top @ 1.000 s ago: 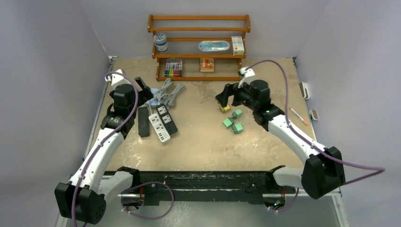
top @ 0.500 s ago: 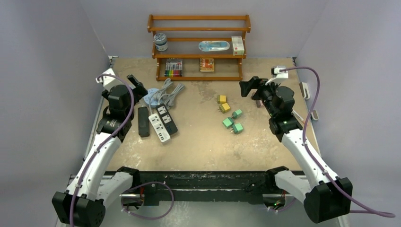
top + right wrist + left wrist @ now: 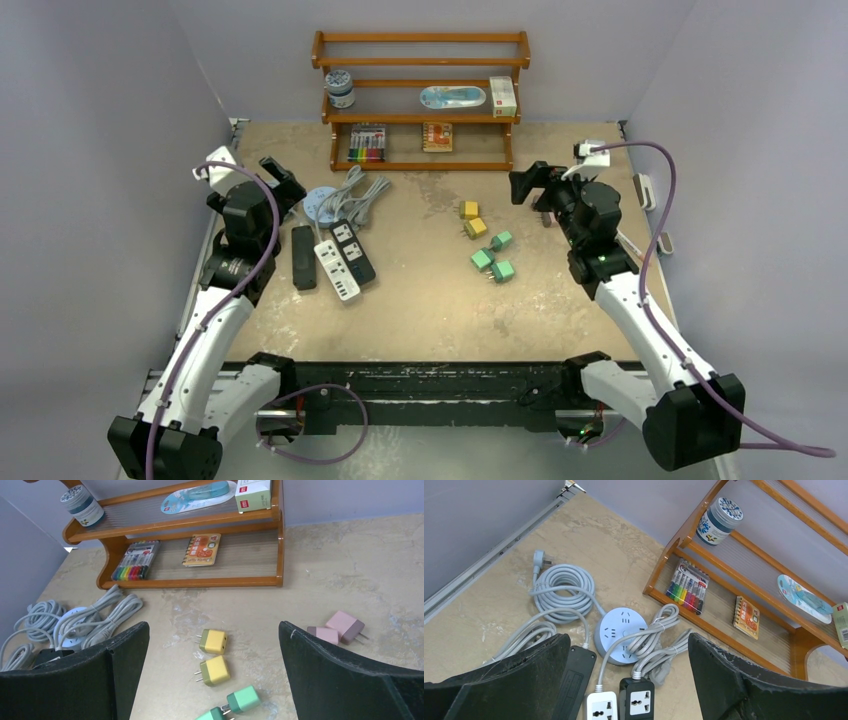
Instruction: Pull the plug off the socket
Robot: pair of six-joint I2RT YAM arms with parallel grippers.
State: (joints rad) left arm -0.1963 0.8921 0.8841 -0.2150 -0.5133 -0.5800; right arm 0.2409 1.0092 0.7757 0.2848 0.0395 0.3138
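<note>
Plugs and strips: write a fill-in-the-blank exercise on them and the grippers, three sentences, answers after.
Next to the two yellow plugs lie three ___ plugs.
The strip between the two black strips is ___.
The left gripper and the right gripper both stand ___.
Missing words: green; white; open.

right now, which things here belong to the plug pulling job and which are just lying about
Job: white power strip, black power strip, round socket, yellow plugs, green plugs, pink plugs.
Lying about: wooden shelf, markers, notebook, jar, pen.
</note>
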